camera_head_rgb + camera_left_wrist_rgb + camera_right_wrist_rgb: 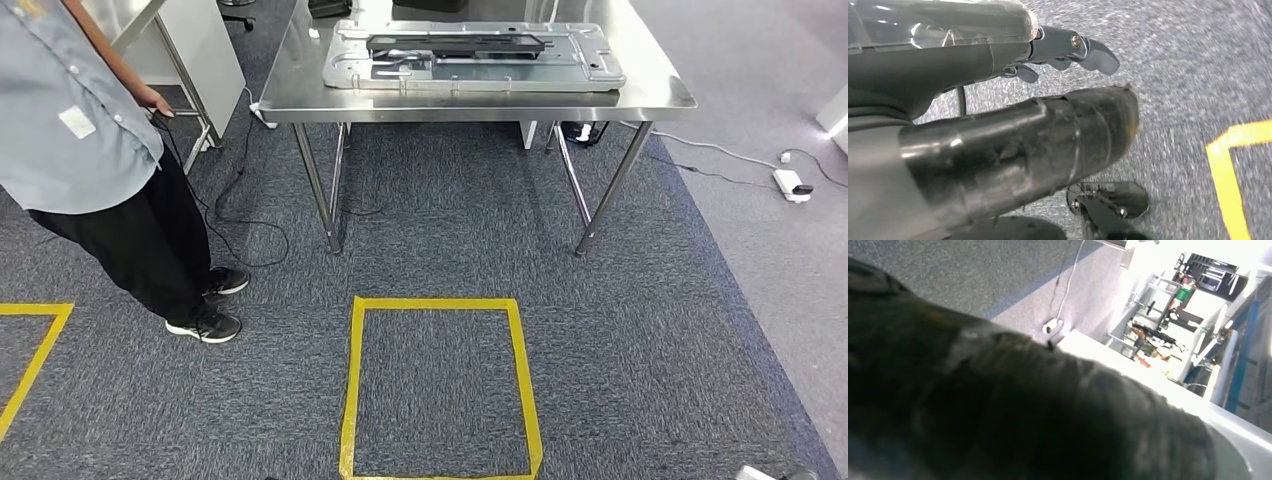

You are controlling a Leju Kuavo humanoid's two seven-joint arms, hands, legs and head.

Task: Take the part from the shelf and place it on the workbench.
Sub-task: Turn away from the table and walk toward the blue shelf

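Note:
A large flat silver metal part [480, 55] with a black piece on top lies on the steel workbench [300, 95], across the carpet ahead of me. My left hand [1013, 135] hangs over the grey carpet. Its thick thumb [1083, 130] and its lighter fingers [1088, 50] stand apart with nothing between them. In the right wrist view, my right hand [1023, 415] is a dark blur close to the lens. How its fingers lie is hidden.
A person [90, 130] in a grey shirt and black trousers stands at the left, one hand at a white cabinet [200, 50]. Cables [240, 200] trail on the floor, with a power strip [792, 183] at the right. A yellow tape square [440, 385] marks the carpet before the bench.

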